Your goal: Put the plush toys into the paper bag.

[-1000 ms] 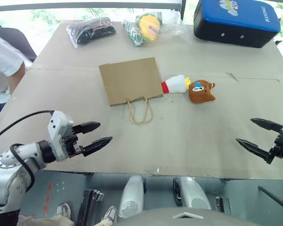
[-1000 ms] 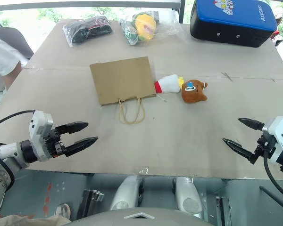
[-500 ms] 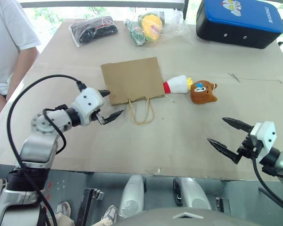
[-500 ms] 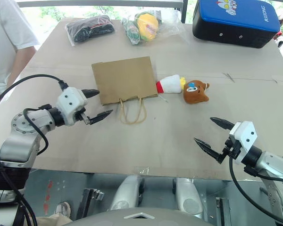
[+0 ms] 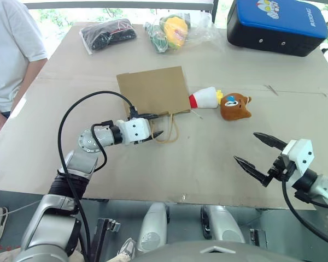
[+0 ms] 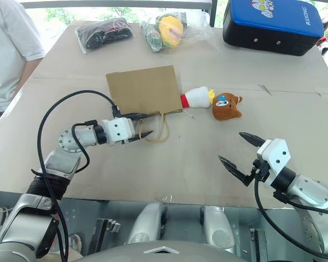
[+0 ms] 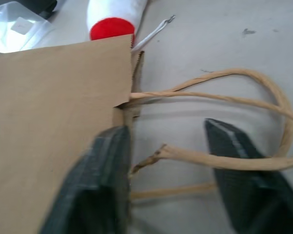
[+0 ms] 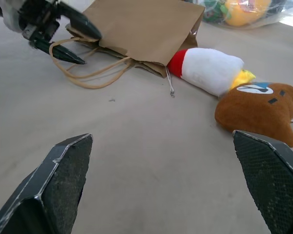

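The paper bag (image 5: 153,94) lies flat on the table (image 5: 208,158), roughly in the middle, with its mouth and its two twisted loop handles (image 5: 163,130) turned toward the near edge. The left gripper (image 5: 154,125) reaches in low from the left and sits at the bag's near edge: in the left wrist view one black finger (image 7: 100,180) lies over the brown paper at the mouth while the other finger (image 7: 244,180) is out on the table side, with the handle cords running between them. The fingers stand partly apart, and whether they actually pinch a cord or the paper cannot be told. Just right of the bag lies the white plush toy (image 5: 204,97), its red end touching the bag's near right corner and its yellow tuft pointing right toward the brown bear head (image 5: 234,106), which lies just beside it with its blue patch up. The right gripper (image 5: 257,154) hovers near the table's near edge on the right, well apart from both toys, its two fingers spread wide and holding nothing. At the far edge rest a clear bag of dark items (image 5: 107,34), a wrapped yellow-green toy (image 5: 172,30) and a blue and black case (image 5: 277,24). A person in a white shirt (image 5: 11,46) stands at the far left.
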